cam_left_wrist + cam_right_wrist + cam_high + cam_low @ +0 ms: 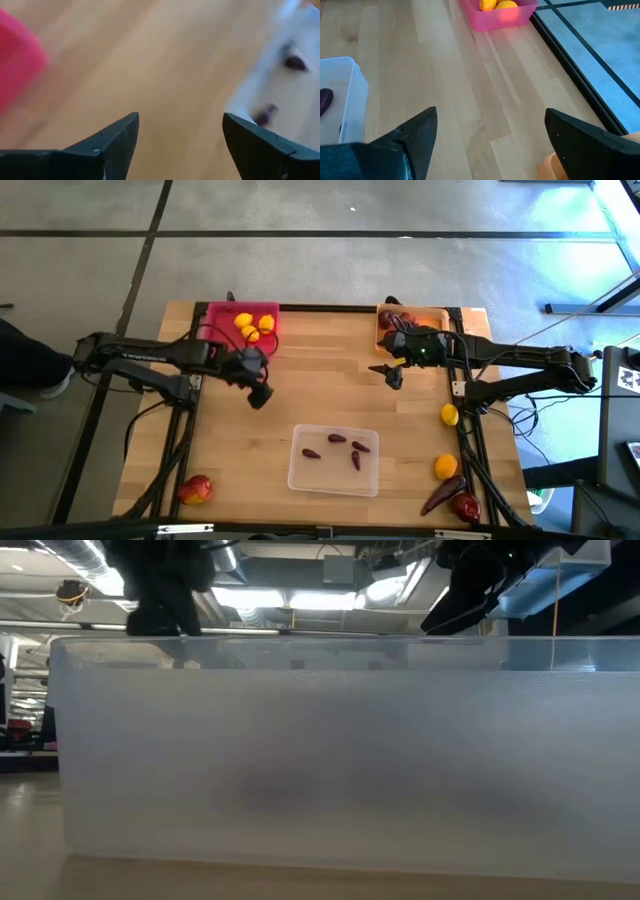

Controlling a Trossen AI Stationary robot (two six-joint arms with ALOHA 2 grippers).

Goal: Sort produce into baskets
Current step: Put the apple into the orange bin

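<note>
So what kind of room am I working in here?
Probably a lab or workshop: a wooden table on a black frame over a bare concrete floor, exposed ceiling ducts and strip lights overhead.

Clear tray (330,770) fills low view; contents blurred

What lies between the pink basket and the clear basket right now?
Only bare wood and the left tool, open, hovering between pink basket and clear basket, per the high view.
</note>
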